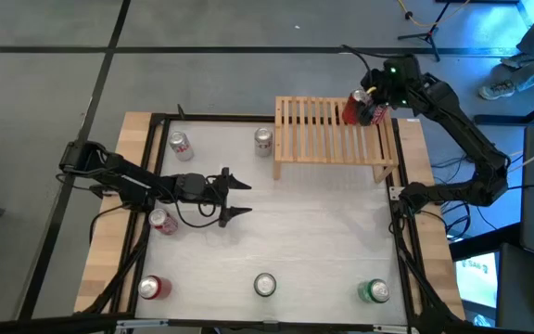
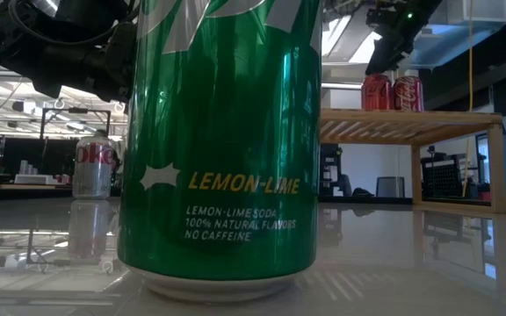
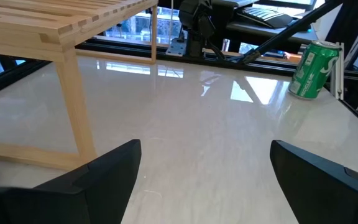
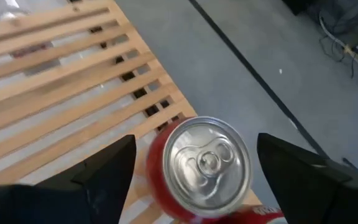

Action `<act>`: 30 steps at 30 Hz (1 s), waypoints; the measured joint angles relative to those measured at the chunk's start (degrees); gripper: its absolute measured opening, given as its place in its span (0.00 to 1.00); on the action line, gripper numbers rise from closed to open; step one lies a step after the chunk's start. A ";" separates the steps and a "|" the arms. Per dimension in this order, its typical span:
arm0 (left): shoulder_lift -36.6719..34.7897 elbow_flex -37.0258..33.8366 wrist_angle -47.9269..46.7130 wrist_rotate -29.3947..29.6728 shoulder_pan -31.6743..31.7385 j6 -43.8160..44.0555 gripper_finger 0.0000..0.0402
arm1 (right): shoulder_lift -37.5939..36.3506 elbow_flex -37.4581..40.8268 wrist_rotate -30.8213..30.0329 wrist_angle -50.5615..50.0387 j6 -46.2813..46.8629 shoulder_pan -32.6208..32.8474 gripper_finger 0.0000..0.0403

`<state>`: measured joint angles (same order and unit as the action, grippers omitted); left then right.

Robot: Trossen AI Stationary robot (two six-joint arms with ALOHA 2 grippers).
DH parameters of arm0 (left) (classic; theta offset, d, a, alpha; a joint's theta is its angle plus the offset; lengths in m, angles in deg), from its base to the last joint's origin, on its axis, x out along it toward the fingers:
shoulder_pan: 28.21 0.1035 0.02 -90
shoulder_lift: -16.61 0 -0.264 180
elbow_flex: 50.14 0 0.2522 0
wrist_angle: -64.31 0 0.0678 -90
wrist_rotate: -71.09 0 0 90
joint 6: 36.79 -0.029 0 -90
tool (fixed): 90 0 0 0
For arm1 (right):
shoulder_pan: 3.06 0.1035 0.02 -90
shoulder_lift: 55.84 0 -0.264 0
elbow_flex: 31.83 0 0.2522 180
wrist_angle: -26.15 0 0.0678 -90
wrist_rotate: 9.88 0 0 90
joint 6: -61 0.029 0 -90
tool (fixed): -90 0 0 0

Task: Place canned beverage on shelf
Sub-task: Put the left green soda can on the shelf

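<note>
Cans (image 1: 181, 144) on table (image 1: 323, 232), green can (image 1: 374, 291) nearest

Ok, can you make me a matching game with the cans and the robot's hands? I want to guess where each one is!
Things:
1. green can
2. red can
3. left gripper
4. right gripper

Places or states:
A. open, over the middle of the table
B. standing on the shelf
C. open, above the shelf's far right corner
D. near right corner of the table

Pairs: 1-D, 2-B, 3-A, 4-C
</note>
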<state>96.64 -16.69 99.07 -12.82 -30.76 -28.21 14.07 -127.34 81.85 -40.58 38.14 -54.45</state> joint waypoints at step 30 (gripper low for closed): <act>-0.02 10.78 -18.77 1.42 -8.17 -0.99 0.87 | -4.41 7.66 5.75 11.69 16.43 46.12 0.82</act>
<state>96.61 -5.92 80.30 -11.40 -38.93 -29.21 9.65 -119.68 87.59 -28.89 54.57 -8.33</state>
